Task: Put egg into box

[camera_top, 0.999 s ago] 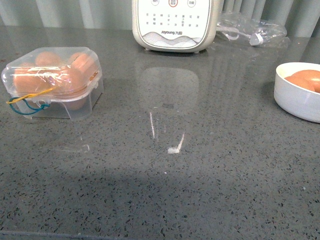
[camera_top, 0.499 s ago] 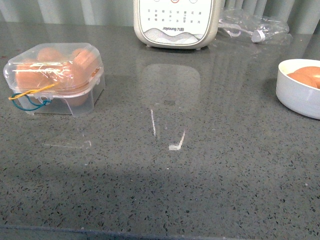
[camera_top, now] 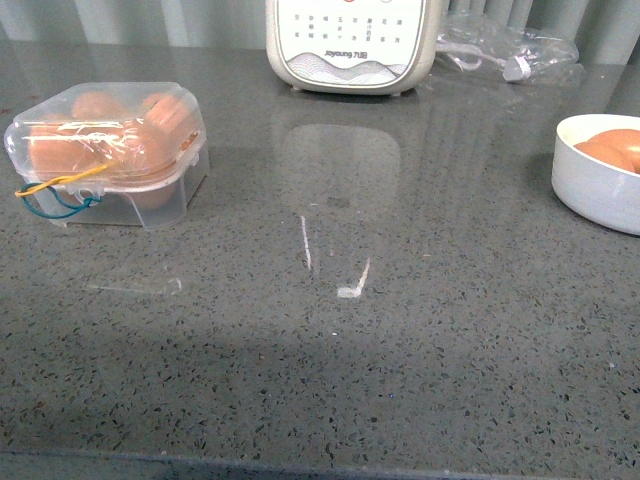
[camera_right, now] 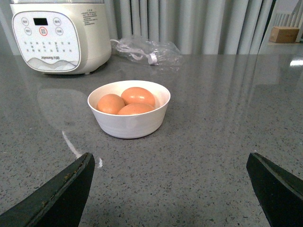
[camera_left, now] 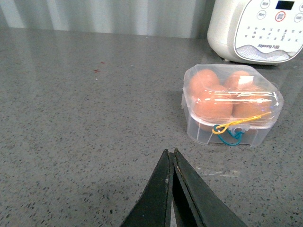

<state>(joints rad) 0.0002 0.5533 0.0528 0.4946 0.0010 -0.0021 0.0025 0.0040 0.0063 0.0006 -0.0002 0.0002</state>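
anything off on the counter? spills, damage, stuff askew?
Nothing spilled or broken. The clear plastic egg box sits closed and level, eggs inside. The white round bowl stands upright holding three brown eggs. Only oddity: small white streaks on the grey countertop, possibly scratches or glare.

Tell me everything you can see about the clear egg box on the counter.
The box is a small case of clear plastic with rounded corners, its domed lid shut. Through the walls show orange-brown eggs, apparently four. A yellow and blue cord loops at its front. It sits flat on the grey speckled counter, to the left in the front view, in front of and left of the white cooker. Neither pincer touches it.
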